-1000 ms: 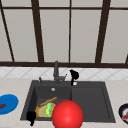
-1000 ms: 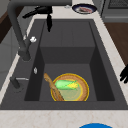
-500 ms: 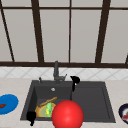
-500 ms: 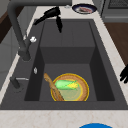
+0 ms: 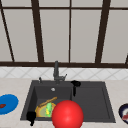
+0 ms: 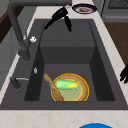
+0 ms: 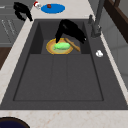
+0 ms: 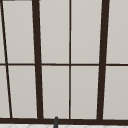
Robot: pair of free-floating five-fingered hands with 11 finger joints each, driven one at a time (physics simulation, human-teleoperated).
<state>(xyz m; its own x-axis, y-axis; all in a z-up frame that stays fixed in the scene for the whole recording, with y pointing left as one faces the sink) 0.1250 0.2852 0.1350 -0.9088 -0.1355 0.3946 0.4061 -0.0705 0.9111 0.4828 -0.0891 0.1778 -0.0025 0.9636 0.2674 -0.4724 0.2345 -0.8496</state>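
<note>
Fingers of right hand (image 5: 75,86) straight, pointing down, holding nothing; hangs in front view over sink (image 5: 105,100) centre, at 4 o'clock from faucet (image 5: 56,71). Left hand (image 5: 31,117) at sink's front-left corner, 9 o'clock from plate (image 5: 41,111); finger state cannot tell. Plate carries corn (image 5: 49,109) and wooden spoon (image 5: 47,101). Red ball (image 5: 67,115) at 3 o'clock of plate. Blue plate (image 5: 8,103) on left counter, dark plate (image 5: 123,112) on right counter.

Left side view: right hand (image 6: 60,17) above far basin, fingers splayed, relaxed, apart from all. Corn (image 6: 65,85) on plate (image 6: 83,92), near basin. Left hand (image 6: 124,74) at 3 o'clock edge.

Right side view: right hand (image 7: 71,31) at 12 o'clock of corn (image 7: 62,45), open. Left hand (image 7: 22,10) over far counter.

Upper view: window bars (image 8: 37,60), faucet tip (image 8: 56,122).
</note>
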